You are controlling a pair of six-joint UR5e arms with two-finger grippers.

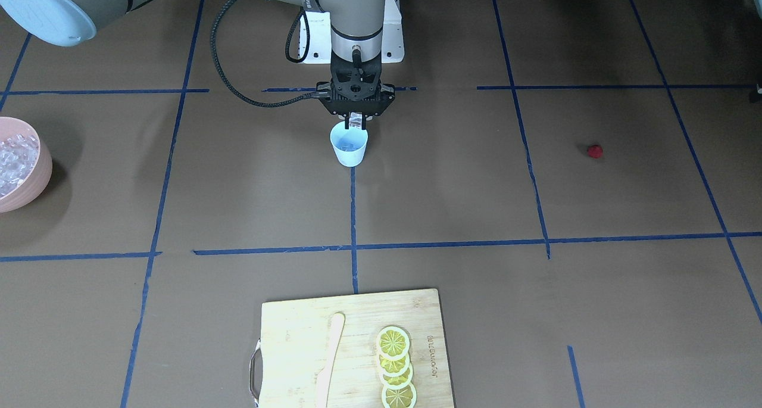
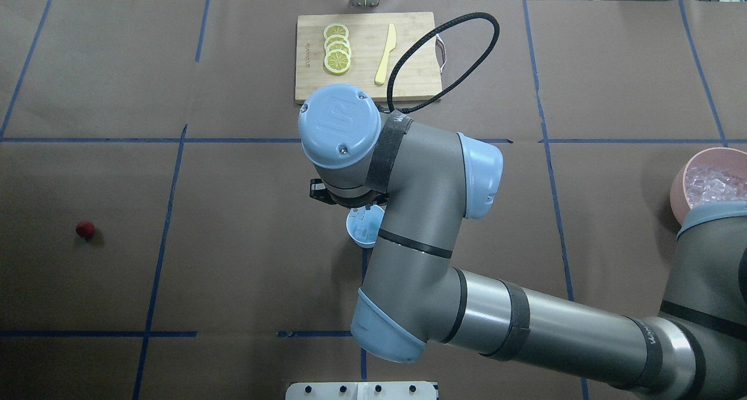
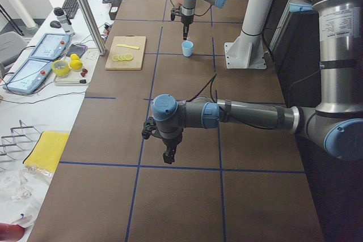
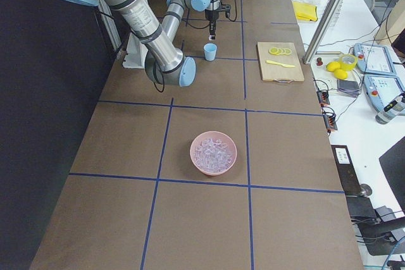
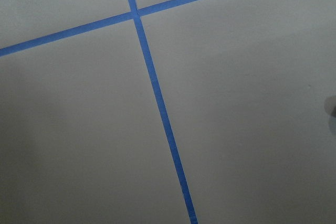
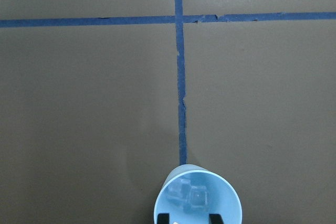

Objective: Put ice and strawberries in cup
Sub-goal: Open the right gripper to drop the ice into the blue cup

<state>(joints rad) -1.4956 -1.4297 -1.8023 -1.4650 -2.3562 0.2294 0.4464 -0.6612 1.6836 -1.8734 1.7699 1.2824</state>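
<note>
Right end effector (image 1: 356,122) over cup (image 1: 349,149); fingertips (image 6: 164,219) cropped, seemingly apart.

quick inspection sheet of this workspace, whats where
surface: brown table, blue tape grid
job's things: cup upright mid-table, ice in it; ice heap in bowl; strawberry on the table, far from the cup
clutter: board with lemon slices and knife
grippers: right tool closed on an ice cube over the cup; left tool above bare table, state unclear
cables: black cable loops off the right wrist
surroundings: side desk with pendants
</note>
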